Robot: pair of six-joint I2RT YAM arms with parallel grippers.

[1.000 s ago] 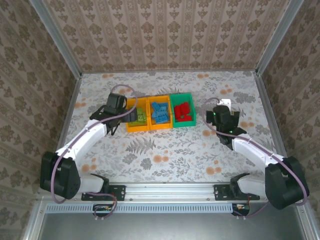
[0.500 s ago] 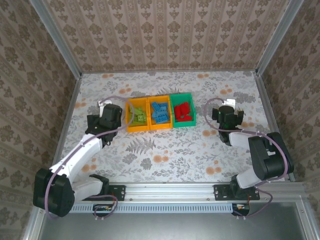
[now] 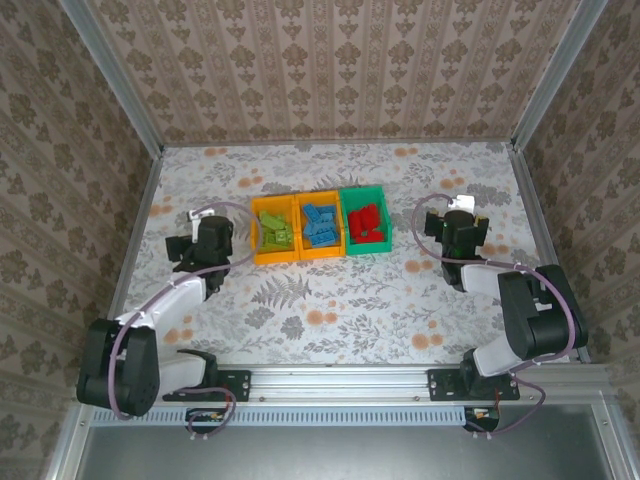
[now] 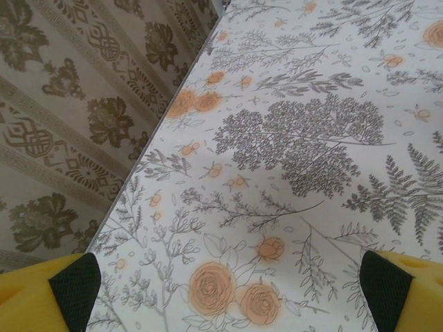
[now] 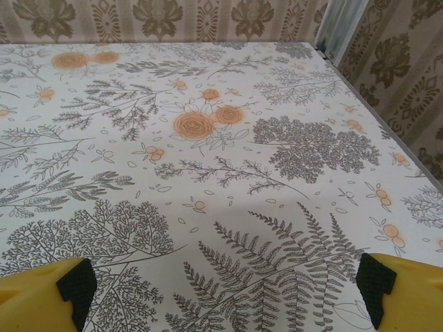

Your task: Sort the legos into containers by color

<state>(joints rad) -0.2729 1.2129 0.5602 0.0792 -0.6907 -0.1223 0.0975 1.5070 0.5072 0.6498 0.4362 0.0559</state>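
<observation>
Three containers stand in a row at the table's middle. The left orange-yellow bin [image 3: 275,258] holds lime green legos [image 3: 277,232]. The middle orange-yellow bin [image 3: 320,253] holds blue legos [image 3: 320,224]. The green bin [image 3: 366,248] holds red legos [image 3: 366,222]. My left gripper [image 3: 205,240] sits low over the cloth, left of the bins and apart from them. It is open, and bare floral cloth lies between its fingers [image 4: 232,290]. My right gripper [image 3: 462,225] is off to the right of the green bin, open too, over bare cloth [image 5: 228,290].
The floral tablecloth [image 3: 330,300] is ringed by patterned walls. The left wall [image 4: 76,124] runs close beside my left gripper. A metal corner post [image 5: 340,28] and the right wall stand ahead of my right gripper.
My left gripper has drawn back from the left bin, moving left and toward the near side. My right arm has folded up, its gripper shifting slightly right and farther back. Both stayed open.
</observation>
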